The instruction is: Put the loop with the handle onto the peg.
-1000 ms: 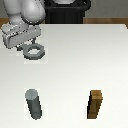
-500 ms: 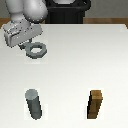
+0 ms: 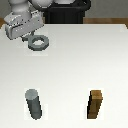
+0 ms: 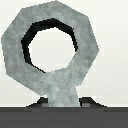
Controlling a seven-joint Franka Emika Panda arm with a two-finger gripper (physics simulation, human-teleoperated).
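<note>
The grey loop with the handle (image 3: 38,42) hangs at the far side of the white table, toward the exterior view's left. My gripper (image 3: 28,36) is shut on its short handle and holds the ring slightly above the table. In the wrist view the loop (image 4: 50,47) fills the frame, its round hole open to the table below, and its handle runs down into my gripper (image 4: 65,102). The upright grey peg (image 3: 33,104) stands at the near side toward the exterior view's left, well apart from the loop.
A brown wooden block (image 3: 96,105) stands upright at the near side, to the exterior view's right of the peg. The dark robot base (image 3: 67,12) sits behind the table's far edge (image 3: 100,24).
My gripper with the loop has risen a little and shifted slightly toward the exterior view's right. The peg and the block have not moved.
</note>
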